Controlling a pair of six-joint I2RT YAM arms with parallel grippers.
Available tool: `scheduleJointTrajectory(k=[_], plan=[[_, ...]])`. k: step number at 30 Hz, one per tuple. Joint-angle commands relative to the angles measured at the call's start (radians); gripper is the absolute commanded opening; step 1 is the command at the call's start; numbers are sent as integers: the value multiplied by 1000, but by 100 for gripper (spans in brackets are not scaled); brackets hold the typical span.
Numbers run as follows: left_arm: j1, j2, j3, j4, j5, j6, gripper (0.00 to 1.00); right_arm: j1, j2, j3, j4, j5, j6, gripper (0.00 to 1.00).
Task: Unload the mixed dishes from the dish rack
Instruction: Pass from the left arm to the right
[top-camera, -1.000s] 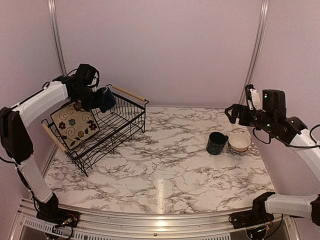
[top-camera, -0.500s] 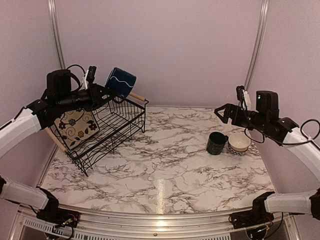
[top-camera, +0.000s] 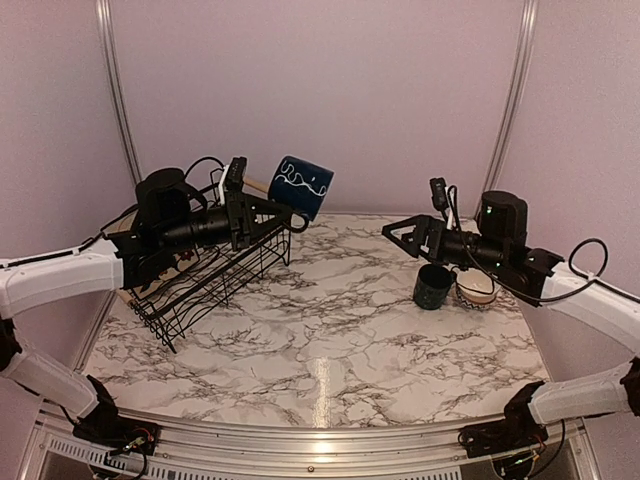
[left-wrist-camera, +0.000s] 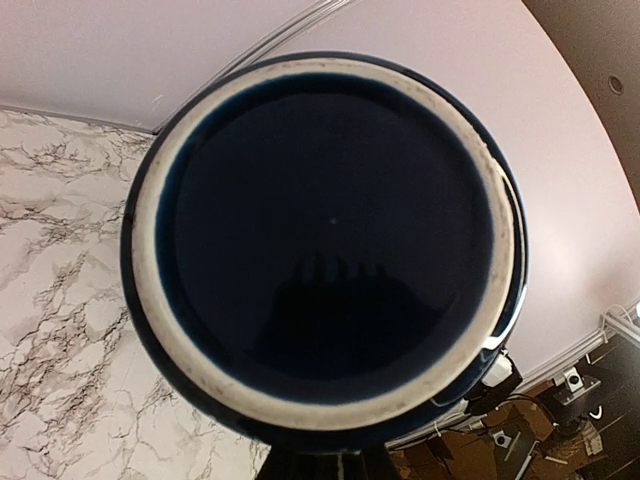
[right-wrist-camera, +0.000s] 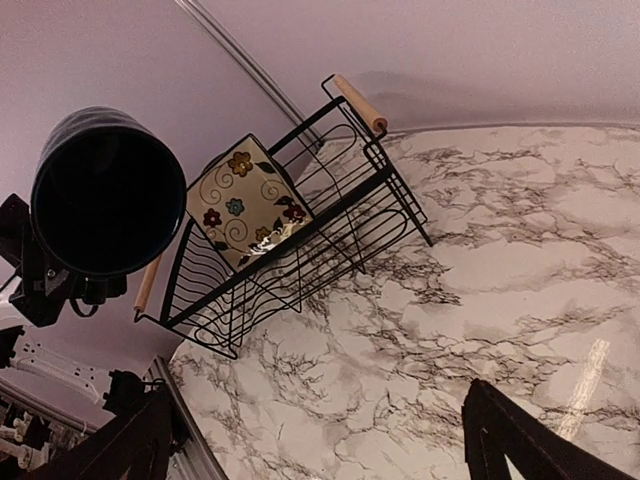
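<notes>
My left gripper (top-camera: 287, 216) is shut on a dark blue mug (top-camera: 302, 186) with a white wavy line and holds it in the air just right of the dish rack (top-camera: 215, 268). In the left wrist view the mug's bottom (left-wrist-camera: 330, 230) fills the frame. The square cream flowered plate (right-wrist-camera: 243, 203) stands in the rack (right-wrist-camera: 330, 225). My right gripper (top-camera: 402, 232) is open and empty, above the table and pointing at the held mug (right-wrist-camera: 105, 190). A second dark mug (top-camera: 434, 286) and a small bowl (top-camera: 478, 287) stand on the table at the right. The deer plate is out of view.
The marble table (top-camera: 330, 340) stretches between the rack and the mug and bowl. The rack's wooden handle (right-wrist-camera: 358, 103) sticks out at its far end. Purple walls close in behind and at the sides.
My left arm has lifted the blue mug out of the rack and swung it right toward the table's middle. My right arm has reached left toward it, gripper open.
</notes>
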Motion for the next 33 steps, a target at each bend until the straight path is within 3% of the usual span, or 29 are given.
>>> scheduleJointTrajectory(k=[1, 12, 23, 33], plan=[[-29, 21, -17, 292, -36, -86, 0, 35, 4, -74, 344, -152, 176, 98], [-139, 129, -34, 410, -97, -165, 0, 149, 69, 0, 454, -115, 177, 98], [-208, 248, -5, 500, -104, -208, 0, 164, 132, -6, 584, -118, 271, 73], [-234, 312, 18, 520, -105, -188, 0, 165, 231, -64, 825, -173, 486, 40]])
